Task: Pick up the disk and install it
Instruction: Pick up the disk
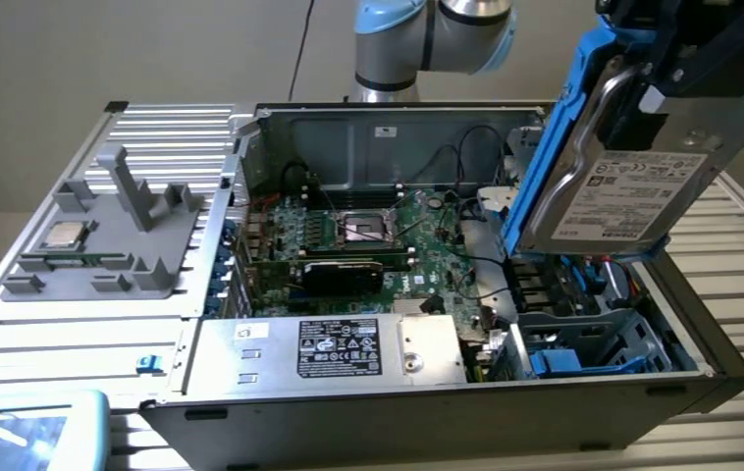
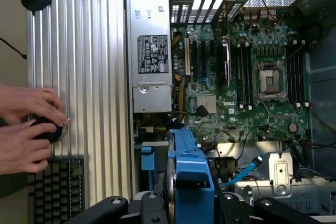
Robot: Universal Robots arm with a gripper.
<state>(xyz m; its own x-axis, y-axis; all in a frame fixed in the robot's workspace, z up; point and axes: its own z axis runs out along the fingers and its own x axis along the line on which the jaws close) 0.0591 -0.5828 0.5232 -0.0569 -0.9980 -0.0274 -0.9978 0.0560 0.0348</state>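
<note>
The gripper (image 1: 666, 78) is clamped on the disk (image 1: 621, 196) and holds it on edge in the air. The silver face and white label are turned towards the exterior view, and the bright blue frame runs down the side nearer the exterior view's left. The label carries barcodes and lines of print too fine for me to read.

Straight beneath the gripper is the open computer case (image 1: 686, 392), with the drive bay (image 1: 595, 339) under the disk's lower edge. Blue plastic parts sit in the bay. The disk hangs clear above it, not seated.

From the wrist, the gripper (image 2: 190, 207) has its black fingers (image 2: 105, 209) on either side of the blue frame of the disk (image 2: 191, 174), which is seen edge-on. Beyond it lies the green motherboard (image 2: 247, 77), where I can read "DELL" in white near the middle. The CPU socket (image 2: 272, 80) is open.

Further from the gripper, along the case's near wall, is the silver power supply (image 1: 333, 348). It has a black label with white print and marks that I cannot make out.

Well away from the gripper, towards the exterior view's left, a grey fixture (image 1: 130, 211) stands on the ribbed metal table (image 1: 71, 334), with a small square silver chip (image 1: 63, 235) resting on it.

In the wrist view, one hand (image 2: 31, 103) and another hand (image 2: 23, 148) close round a small black round object (image 2: 44, 128) beside a black keyboard (image 2: 55, 187).
</note>
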